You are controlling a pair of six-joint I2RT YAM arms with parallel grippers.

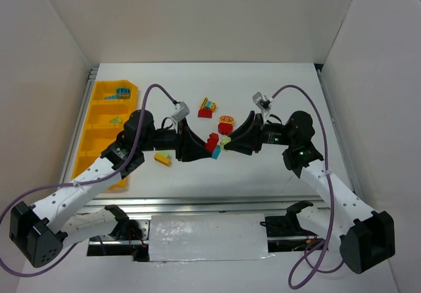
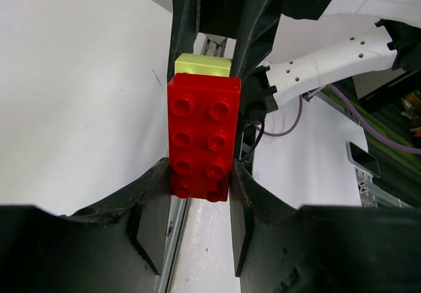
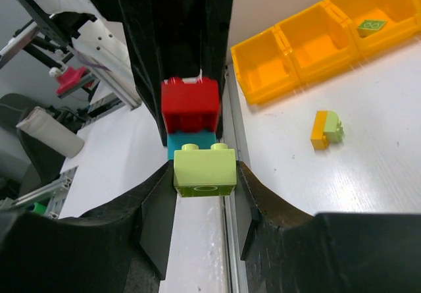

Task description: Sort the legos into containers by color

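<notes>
A clump of legos hangs above the table's middle between both grippers. My left gripper [image 1: 208, 147] [image 2: 199, 178] is shut on its red brick [image 2: 202, 133] [image 1: 212, 141]. My right gripper [image 1: 228, 142] [image 3: 205, 176] is shut on the pale green brick [image 3: 204, 168] [image 2: 202, 64] at the other end. A teal brick [image 3: 191, 145] sits between red and green. The yellow-orange tray of containers [image 1: 97, 112] [image 3: 309, 49] lies at the left, with a teal lego [image 1: 122, 94] and a green lego [image 1: 116, 119] [image 3: 371, 25] in separate compartments.
A yellow-and-green lego [image 1: 162, 158] [image 3: 327, 130] lies near the tray. Behind the grippers sit a red lego with a yellow-teal piece [image 1: 206, 108] and a red-and-yellow clump [image 1: 226, 123]. White walls enclose the table on three sides.
</notes>
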